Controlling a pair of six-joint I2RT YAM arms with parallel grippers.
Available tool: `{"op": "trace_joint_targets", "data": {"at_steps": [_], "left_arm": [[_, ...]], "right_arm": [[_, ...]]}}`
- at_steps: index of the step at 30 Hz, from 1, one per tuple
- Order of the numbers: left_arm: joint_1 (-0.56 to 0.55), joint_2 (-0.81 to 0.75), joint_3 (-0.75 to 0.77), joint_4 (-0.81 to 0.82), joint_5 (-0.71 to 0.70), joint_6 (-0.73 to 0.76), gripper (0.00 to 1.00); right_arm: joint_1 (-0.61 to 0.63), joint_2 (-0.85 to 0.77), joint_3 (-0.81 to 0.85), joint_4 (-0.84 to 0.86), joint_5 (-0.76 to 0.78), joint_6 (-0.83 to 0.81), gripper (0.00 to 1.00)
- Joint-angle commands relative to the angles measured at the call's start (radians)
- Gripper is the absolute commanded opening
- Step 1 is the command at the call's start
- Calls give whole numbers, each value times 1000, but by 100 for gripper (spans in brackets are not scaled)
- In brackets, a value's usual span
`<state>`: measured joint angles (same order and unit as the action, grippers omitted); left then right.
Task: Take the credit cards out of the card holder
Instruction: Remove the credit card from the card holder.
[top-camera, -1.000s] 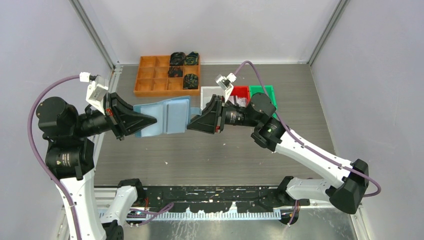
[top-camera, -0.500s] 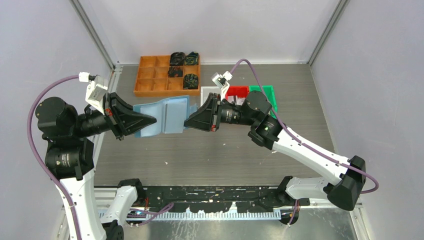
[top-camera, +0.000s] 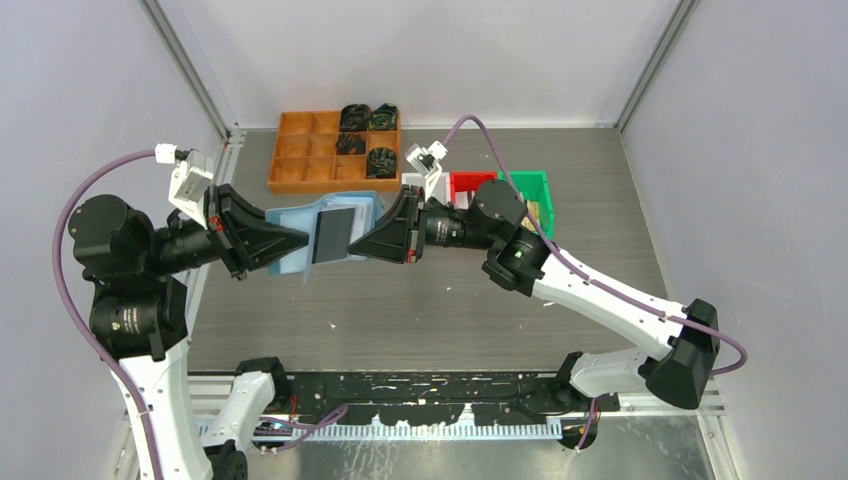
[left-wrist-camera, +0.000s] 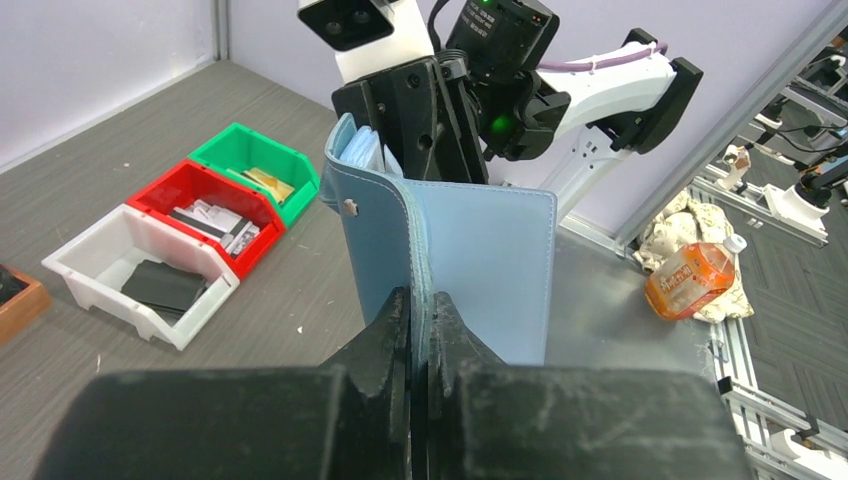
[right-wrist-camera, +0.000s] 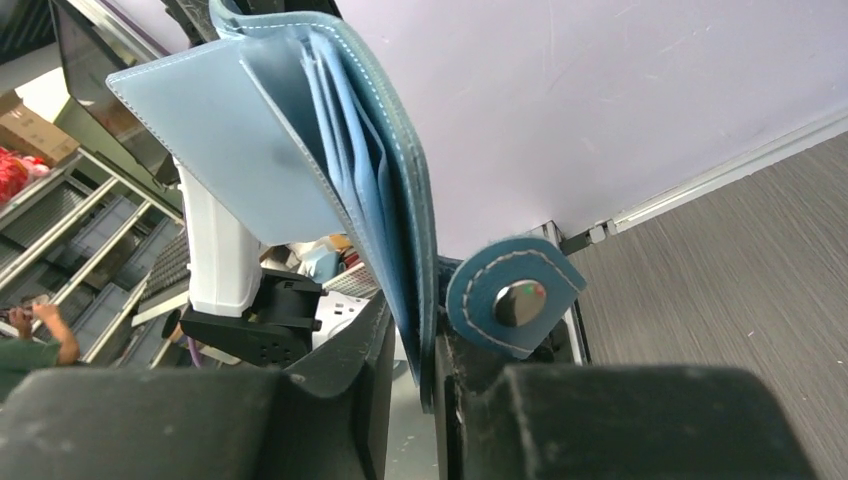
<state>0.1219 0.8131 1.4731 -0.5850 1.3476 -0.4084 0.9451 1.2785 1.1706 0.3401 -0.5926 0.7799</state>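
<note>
- Top external view: the card holder (top-camera: 292, 216) was held up between the two hands over the left part of the bench (top-camera: 450, 310), just in front of the orange compartment tray (top-camera: 300, 150).
- The left hand (top-camera: 303, 240) was clamped tight on the holder's left edge. In its wrist view, its fingers (left-wrist-camera: 395, 320) pinched the lower edge of the upright blue panels (left-wrist-camera: 480, 270).
- The right hand (top-camera: 355, 247) met the holder's opposite edge. In its wrist view, the jaws were drawn in narrowly on the holder's leaves (right-wrist-camera: 230, 140), which ran down into the gap between them.
- The round snap tab (right-wrist-camera: 515, 295) lay against the outside of one right finger.
- From above, a dark grey rectangular face showed between the hands. Whether it was a card or a shaded flap could not be told.
- In the left wrist view, a dark grey card (left-wrist-camera: 165, 285) lay in the white bin (left-wrist-camera: 70, 262), beside the red bin (left-wrist-camera: 165, 185) and the green bin (left-wrist-camera: 225, 140).
</note>
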Motion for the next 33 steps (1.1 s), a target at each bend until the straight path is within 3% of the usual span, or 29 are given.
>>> {"op": "trace_joint_targets", "data": {"at_steps": [1,4,8,12,21,30,33], "left_arm": [[0,-13,0,40,18,8,2],[1,-14,-15,33,-4,28,6],[1,-17,-20,-38,-71,116,32],[0,-7,-12,-140,-164,241,50],[0,22,69,-117,-291,268,56],[0,42,103,-59,-224,290,56],[1,50,149,-59,-268,348,56]], "right_arm": [[18,-28,50,97,-1,-3,22],[21,-45,37,117,-12,12,15],[20,-63,34,92,-2,16,1],[21,-85,43,-30,28,-26,1],[19,-124,113,-393,159,-203,1],[20,-114,127,-376,69,-196,1],[19,-106,138,-377,39,-192,1]]}}
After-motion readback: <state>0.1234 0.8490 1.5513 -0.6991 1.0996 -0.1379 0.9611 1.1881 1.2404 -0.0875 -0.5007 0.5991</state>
